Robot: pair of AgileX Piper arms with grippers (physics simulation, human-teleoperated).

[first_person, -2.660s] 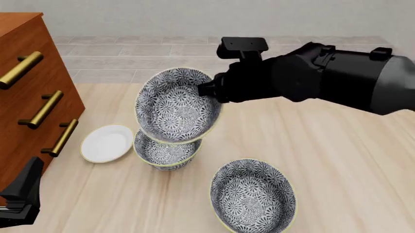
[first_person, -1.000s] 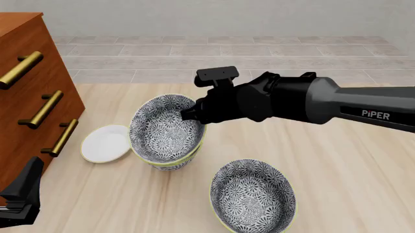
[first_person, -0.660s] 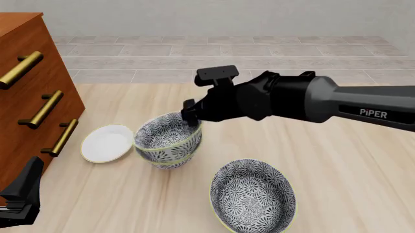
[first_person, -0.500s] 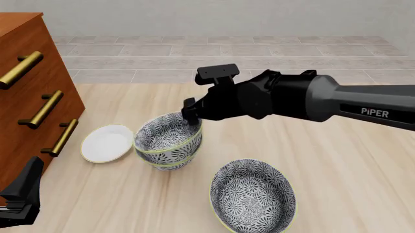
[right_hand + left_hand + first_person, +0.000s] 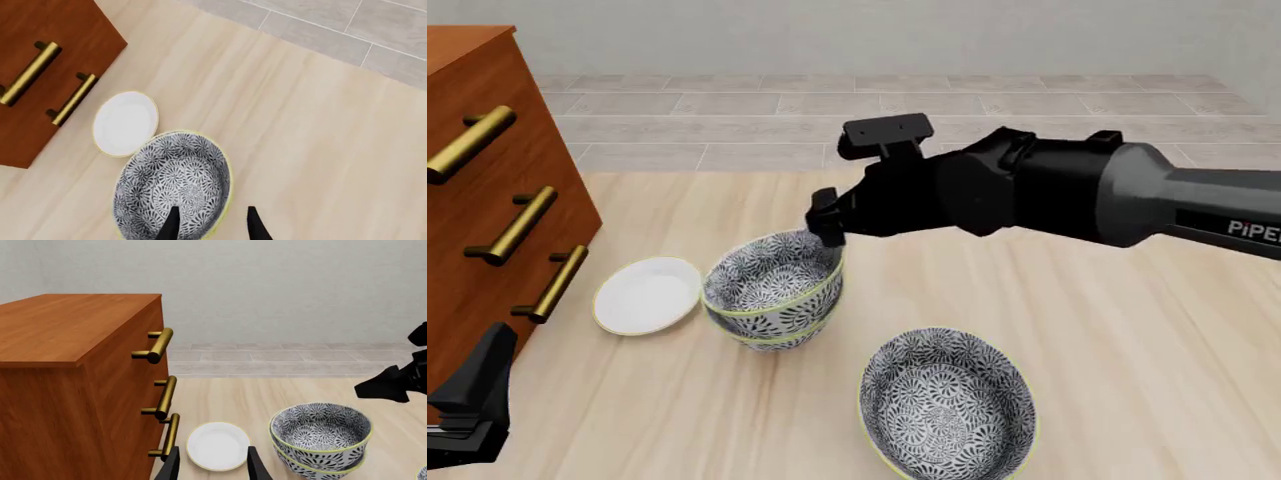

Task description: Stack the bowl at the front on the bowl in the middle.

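While the left gripper (image 5: pixel 474 400) is idling nearest, jaws parted and empty, a deep navy-and-white floral bowl (image 5: pixel 948 405) is sitting alone on the pale wooden table (image 5: pixel 1121 350). Farther on, the upper floral bowl with yellow-green rim (image 5: pixel 767 280) is nesting upright in the matching lower floral bowl (image 5: pixel 777 328), just beside a small white round dish (image 5: pixel 647 295). The right gripper (image 5: pixel 212 225) is hovering at the stack's far rim, fingers spread, gripping nothing. A brown wooden dresser (image 5: pixel 481 200) is standing left.
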